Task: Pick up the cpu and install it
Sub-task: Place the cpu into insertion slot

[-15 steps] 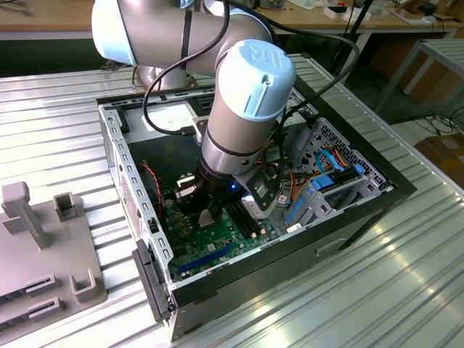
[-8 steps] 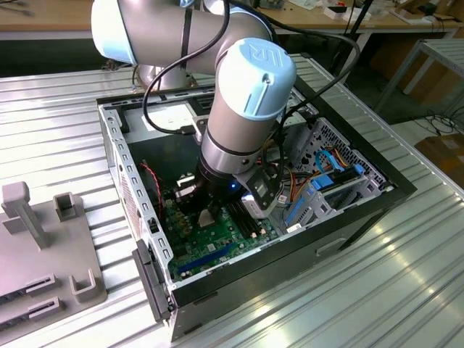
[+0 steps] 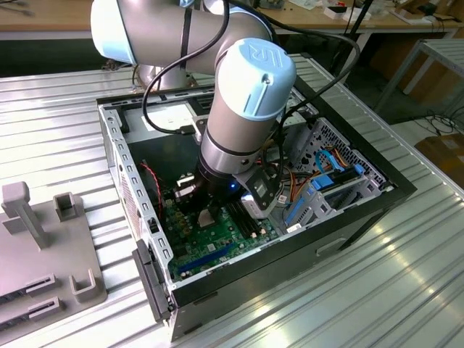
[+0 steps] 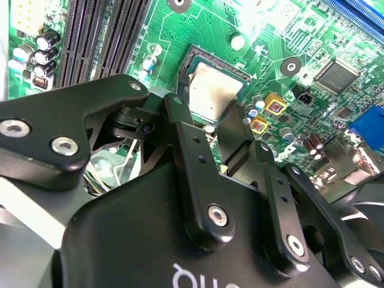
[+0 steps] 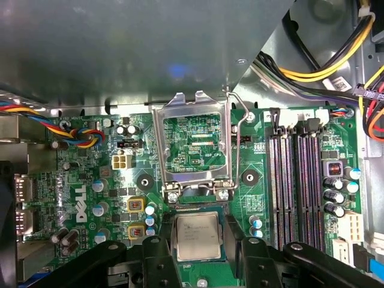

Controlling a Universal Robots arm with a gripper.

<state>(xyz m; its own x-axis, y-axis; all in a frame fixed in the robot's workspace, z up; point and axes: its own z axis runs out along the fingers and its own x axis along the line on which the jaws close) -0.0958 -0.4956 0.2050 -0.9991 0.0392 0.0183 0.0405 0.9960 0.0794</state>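
Note:
The cpu [image 5: 198, 235] is a small pale silvery square lying flat in the black socket on the green motherboard [image 5: 84, 180]. It is also in the second wrist view, cpu [image 4: 213, 91]. My gripper [image 5: 201, 241] hangs just above it, with one black finger [image 5: 159, 255] on each side of the socket, each finger touching the chip. The gripper is part shut and holds the cpu. The socket's silver load plate [image 5: 191, 141] stands swung up, its wire lever [image 5: 239, 141] raised beside it. In the exterior view the gripper [image 3: 203, 209] is low inside the open computer case [image 3: 145, 239].
Black memory slots [image 5: 297, 186] run beside the socket, and yellow-capped components [image 5: 135, 217] sit on its other side. Cable bundles [image 5: 324, 66] and a blue drive bay [image 3: 319, 196] crowd the case. A grey fixture [image 3: 43, 246] stands on the ribbed metal table at the exterior view's left.

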